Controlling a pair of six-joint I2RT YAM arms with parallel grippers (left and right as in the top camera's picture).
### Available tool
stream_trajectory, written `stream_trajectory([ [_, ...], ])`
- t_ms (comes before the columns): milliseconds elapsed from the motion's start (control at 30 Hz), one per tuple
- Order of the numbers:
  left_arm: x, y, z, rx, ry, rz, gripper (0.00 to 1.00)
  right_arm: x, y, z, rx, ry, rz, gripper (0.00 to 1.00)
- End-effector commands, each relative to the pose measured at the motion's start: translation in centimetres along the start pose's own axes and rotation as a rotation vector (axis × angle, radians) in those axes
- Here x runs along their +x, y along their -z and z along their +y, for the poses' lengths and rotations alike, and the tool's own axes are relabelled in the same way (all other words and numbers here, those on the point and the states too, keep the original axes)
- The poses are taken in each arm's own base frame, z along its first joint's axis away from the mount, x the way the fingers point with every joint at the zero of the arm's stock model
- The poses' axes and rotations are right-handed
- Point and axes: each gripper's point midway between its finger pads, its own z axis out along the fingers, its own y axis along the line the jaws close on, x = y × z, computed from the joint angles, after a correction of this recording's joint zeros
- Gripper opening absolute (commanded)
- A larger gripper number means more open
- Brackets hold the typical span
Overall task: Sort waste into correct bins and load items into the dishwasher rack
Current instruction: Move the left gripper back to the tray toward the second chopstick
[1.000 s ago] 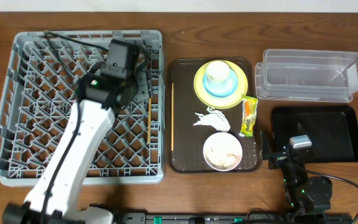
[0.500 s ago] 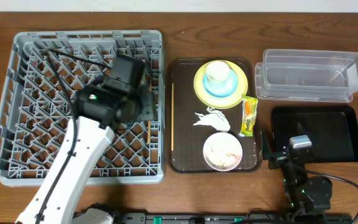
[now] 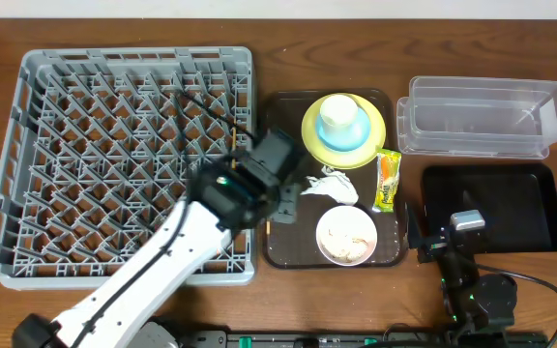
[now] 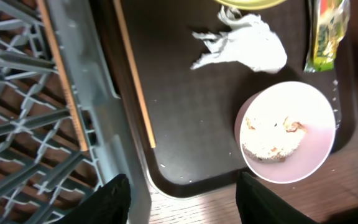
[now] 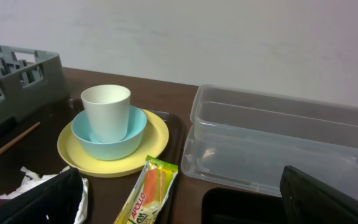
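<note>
At the left of the overhead frame, on the wooden worktop (image 3: 278,58), the grey dishwasher rack (image 3: 133,58), with one wooden chopstick (image 4: 64,74) inside, along its right wall. Just to the right, the brown tray (image 3: 288,242), with the second chopstick (image 4: 133,74) lying along its left edge. At the top of that tray, a stack: yellow plate (image 3: 312,135) at the bottom, light blue dish (image 3: 346,144) on it, white cup (image 3: 339,114) upright in the dish. Mid-tray, a crumpled white tissue (image 3: 329,186); right of it, at the tray's right edge, the green-and-orange wrapper (image 3: 387,181). At the bottom of the tray, a white bowl (image 3: 321,232) with rice scraps (image 3: 348,237) inside. Over the tray's lower left corner, the left pincer (image 4: 185,193), fingers apart, nothing between them. At upper right, the clear tub (image 3: 482,85); just below it, the black tray (image 3: 501,208). Near the black tray's lower left corner, the right pincer (image 5: 185,205), spread wide, gripping nothing.
</note>
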Motion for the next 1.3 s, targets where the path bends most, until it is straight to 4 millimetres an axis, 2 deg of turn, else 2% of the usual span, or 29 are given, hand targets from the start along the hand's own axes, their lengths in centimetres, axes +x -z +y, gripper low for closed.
stream_trajectory([
  [0,0.2,-1.2,0.3,-0.085,-0.003,-0.008,0.57,0.1,0.0,-0.4,0.018,-0.013,0.004,0.99],
  [100,0.0,-1.9,0.5,-0.136,-0.019,-0.024,0.56,0.1,0.0,-0.4,0.018,-0.013,0.004,0.99],
  [133,-0.2,-2.2,0.6,-0.157,-0.024,-0.03,0.5,0.1,0.0,-0.4,0.018,-0.013,0.004,0.99],
  [367,-1.2,-4.7,1.4,-0.249,-0.035,-0.044,0.31,0.1,0.0,-0.4,0.018,-0.013,0.004,0.99],
  [600,-1.4,-8.3,1.2,-0.284,-0.044,-0.012,0.3,0.1,0.0,-0.4,0.018,-0.013,0.004,0.99],
  [700,-1.7,-9.7,1.8,-0.334,-0.035,-0.022,0.29,0.1,0.0,-0.4,0.018,-0.013,0.004,0.99],
  [800,-1.9,-10.5,2.7,-0.397,-0.007,-0.037,0.3,0.1,0.0,-0.4,0.018,-0.013,0.004,0.99],
  [1067,-2.4,-13.4,2.5,-0.409,-0.008,-0.05,0.3,0.1,0.0,-0.4,0.018,-0.013,0.004,0.99],
  [1167,-2.9,-14.0,3.0,-0.446,-0.013,-0.075,0.26,0.1,0.0,-0.4,0.018,-0.013,0.004,0.99],
  [1233,-3.2,-14.2,3.5,-0.479,-0.018,-0.096,0.21,0.1,0.0,-0.4,0.018,-0.013,0.004,0.99],
  [1267,-3.4,-14.3,3.7,-0.497,-0.02,-0.105,0.14,0.1,0.0,-0.4,0.018,-0.013,0.004,0.99],
])
